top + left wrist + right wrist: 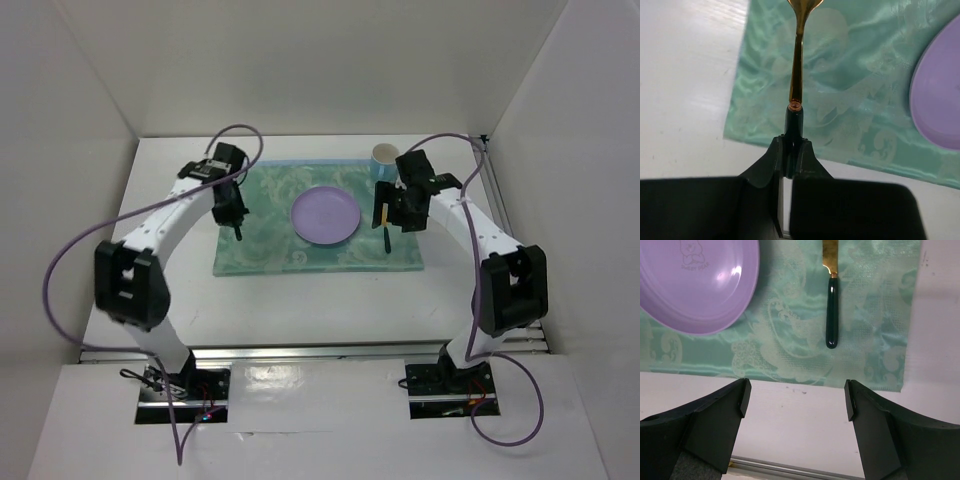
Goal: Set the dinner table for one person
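The left jaws are clamped tight on the dark green handle of a gold utensil (pixel 796 75), with no gap on either side of it, while the right jaws stand spread wide with nothing between them. On my left wrist feed the left gripper (pixel 792 145) has the utensil pointing straight out from the fingertips over the left part of the green patterned placemat (pixel 855 75). Its head runs off the top of the frame, so I cannot say whether it is a spoon or a fork, nor whether it touches the cloth. On the right wrist feed the right gripper (pixel 797 400) hangs over the near edge of the placemat, where cloth meets the bare white dinner table (pixel 300 310). A knife (pixel 831 310) with a gold blade and green handle lies flat on the cloth, handle toward me, apart from both fingers. It sits just right of the lilac plate (pixel 325 215), not touching it. From overhead the dinner table fills the floor of the white enclosure, with the placemat laid across its middle and the plate at the placemat's centre. A pale blue mug (pixel 385 160) stands upright at the far right corner of the placemat, and I cannot tell whether it is on the cloth or just past it.
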`<action>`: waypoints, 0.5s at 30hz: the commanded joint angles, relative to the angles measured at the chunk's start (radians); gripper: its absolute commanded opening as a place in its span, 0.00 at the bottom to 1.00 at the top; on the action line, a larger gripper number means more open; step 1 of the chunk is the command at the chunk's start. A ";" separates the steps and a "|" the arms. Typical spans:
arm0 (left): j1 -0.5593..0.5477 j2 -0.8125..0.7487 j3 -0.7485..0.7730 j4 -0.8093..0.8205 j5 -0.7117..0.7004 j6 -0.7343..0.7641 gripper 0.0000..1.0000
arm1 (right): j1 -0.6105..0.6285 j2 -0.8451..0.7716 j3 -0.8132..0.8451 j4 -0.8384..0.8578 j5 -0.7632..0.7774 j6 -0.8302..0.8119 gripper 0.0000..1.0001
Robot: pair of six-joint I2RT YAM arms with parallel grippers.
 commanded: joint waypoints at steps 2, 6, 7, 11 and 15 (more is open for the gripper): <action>-0.043 0.283 0.189 -0.116 0.025 0.213 0.00 | 0.010 -0.101 -0.017 -0.002 0.060 0.028 0.88; -0.100 0.431 0.364 -0.144 -0.011 0.236 0.00 | 0.010 -0.163 -0.071 -0.027 0.082 0.040 0.88; -0.100 0.453 0.387 -0.144 -0.011 0.236 0.00 | 0.010 -0.163 -0.080 -0.027 0.091 0.040 0.88; -0.100 0.530 0.457 -0.154 0.042 0.266 0.00 | 0.001 -0.186 -0.099 -0.045 0.114 0.051 0.88; -0.100 0.571 0.437 -0.137 0.062 0.279 0.00 | 0.001 -0.186 -0.108 -0.056 0.140 0.051 0.88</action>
